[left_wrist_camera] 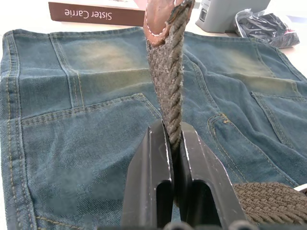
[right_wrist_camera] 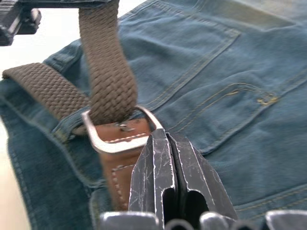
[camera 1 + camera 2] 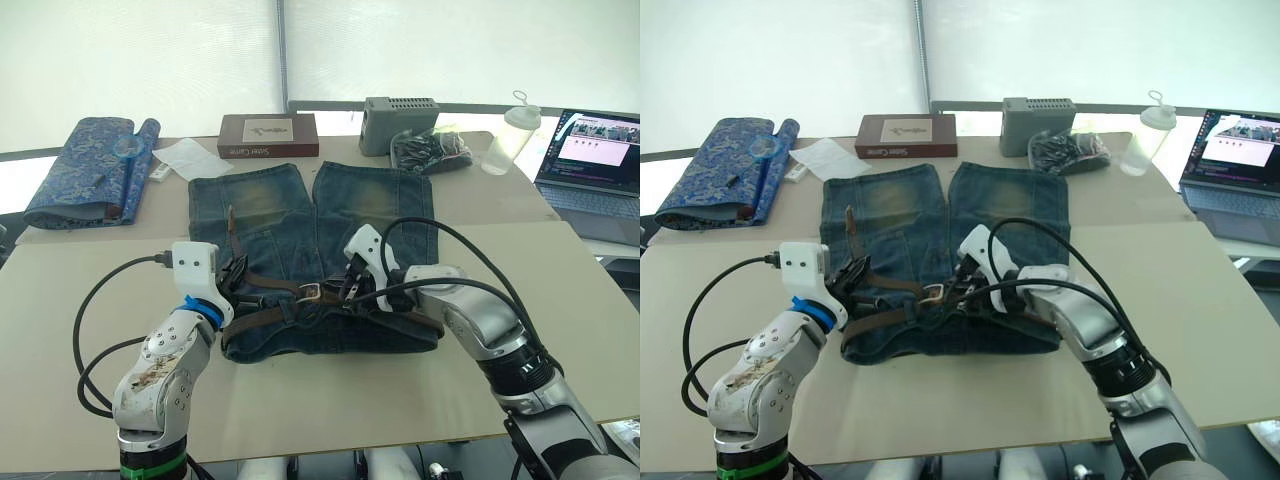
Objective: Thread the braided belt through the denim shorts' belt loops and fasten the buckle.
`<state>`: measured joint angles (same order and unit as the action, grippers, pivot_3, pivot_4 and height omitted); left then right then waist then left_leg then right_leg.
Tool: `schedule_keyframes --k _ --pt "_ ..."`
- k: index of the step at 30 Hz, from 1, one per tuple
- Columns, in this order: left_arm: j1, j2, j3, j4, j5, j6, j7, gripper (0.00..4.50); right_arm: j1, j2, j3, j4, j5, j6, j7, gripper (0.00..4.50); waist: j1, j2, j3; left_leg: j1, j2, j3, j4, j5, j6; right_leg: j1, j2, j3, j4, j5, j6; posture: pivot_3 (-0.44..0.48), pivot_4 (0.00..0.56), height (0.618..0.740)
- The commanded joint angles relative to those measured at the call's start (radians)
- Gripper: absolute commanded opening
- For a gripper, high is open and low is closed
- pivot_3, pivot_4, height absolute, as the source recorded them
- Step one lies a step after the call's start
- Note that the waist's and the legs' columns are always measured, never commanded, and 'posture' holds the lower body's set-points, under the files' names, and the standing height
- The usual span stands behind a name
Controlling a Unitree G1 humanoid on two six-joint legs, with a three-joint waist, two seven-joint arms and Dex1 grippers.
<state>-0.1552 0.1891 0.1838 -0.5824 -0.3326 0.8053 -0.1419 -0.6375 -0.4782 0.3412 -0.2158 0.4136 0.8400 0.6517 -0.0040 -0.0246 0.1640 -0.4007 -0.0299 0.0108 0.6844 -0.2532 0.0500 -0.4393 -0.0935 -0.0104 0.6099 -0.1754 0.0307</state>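
The denim shorts lie flat on the table, waistband toward me. Along the waistband runs the braided belt, and its silver buckle sits near the middle. My left gripper is at the waistband's left part, shut on the belt's tail end. In the left wrist view that strap rises from between the fingers to a leather tip. My right gripper is shut just right of the buckle, its tips touching the frame's corner. The strap passes through the buckle and under a belt loop.
At the back are a blue patterned rolled cloth, white paper, a brown book, a grey box, a black bag and a plastic bottle. A laptop stands at the far right.
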Motion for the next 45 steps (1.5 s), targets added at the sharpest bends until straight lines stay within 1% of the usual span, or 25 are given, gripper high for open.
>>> schedule_keyframes --k 1,8,12,21,28,37,45 --pt "0.000 0.005 -0.025 -0.042 0.012 -0.039 0.006 0.00 0.005 0.000 -0.011 -0.058 -0.002 -0.006 0.025 0.06 0.001 0.000 0.000 0.000 0.000 0.000 0.000 0.000 0.000 0.000 0.000 0.000 0.000 0.000 0.000 0.000 0.150 0.740" --pt "0.002 0.003 -0.058 -0.037 0.022 -0.056 0.015 0.00 0.006 -0.009 -0.003 -0.078 -0.012 0.003 0.051 0.06 0.005 0.000 0.000 0.000 0.000 0.000 0.000 0.000 0.000 0.000 0.000 0.000 0.000 0.000 0.000 0.000 0.150 0.740" --pt "-0.003 0.001 -0.061 -0.029 0.019 -0.060 0.020 0.00 0.013 -0.016 0.014 -0.075 -0.033 -0.002 0.064 0.06 0.006 0.000 0.000 0.000 0.000 0.000 0.000 0.000 0.000 0.000 0.000 0.000 0.000 0.000 0.000 0.000 0.150 0.740" --pt "0.019 -0.015 -0.054 -0.032 0.006 -0.069 0.026 0.00 0.017 0.012 0.035 -0.072 -0.056 -0.007 0.068 0.06 0.006 0.000 0.000 0.000 0.000 0.000 0.000 0.000 0.000 0.000 0.000 0.000 0.000 0.000 0.000 0.000 0.150 0.740" --pt "0.049 -0.035 -0.014 -0.028 -0.013 -0.063 0.033 0.00 0.014 0.029 0.065 -0.043 -0.103 -0.039 0.078 0.06 0.007 0.000 0.000 0.000 0.000 0.000 0.000 0.000 0.000 0.000 0.000 0.000 0.000 0.000 0.000 0.000 0.150 0.740" --pt "0.085 -0.047 -0.011 -0.011 -0.011 -0.063 0.050 0.00 0.027 0.036 0.096 0.015 -0.161 -0.100 0.114 0.06 0.004 0.000 0.000 0.001 0.000 0.000 0.000 0.000 0.000 0.000 0.000 0.000 0.000 0.000 0.000 0.000 0.150 0.740" --pt "0.131 -0.056 0.012 0.015 -0.009 -0.078 0.065 0.00 0.087 0.077 0.108 0.112 -0.181 -0.134 0.136 0.06 0.003 0.000 0.000 0.002 0.000 0.000 0.000 0.000 0.000 0.001 0.000 0.000 0.000 0.000 0.000 0.000 0.150 0.740"
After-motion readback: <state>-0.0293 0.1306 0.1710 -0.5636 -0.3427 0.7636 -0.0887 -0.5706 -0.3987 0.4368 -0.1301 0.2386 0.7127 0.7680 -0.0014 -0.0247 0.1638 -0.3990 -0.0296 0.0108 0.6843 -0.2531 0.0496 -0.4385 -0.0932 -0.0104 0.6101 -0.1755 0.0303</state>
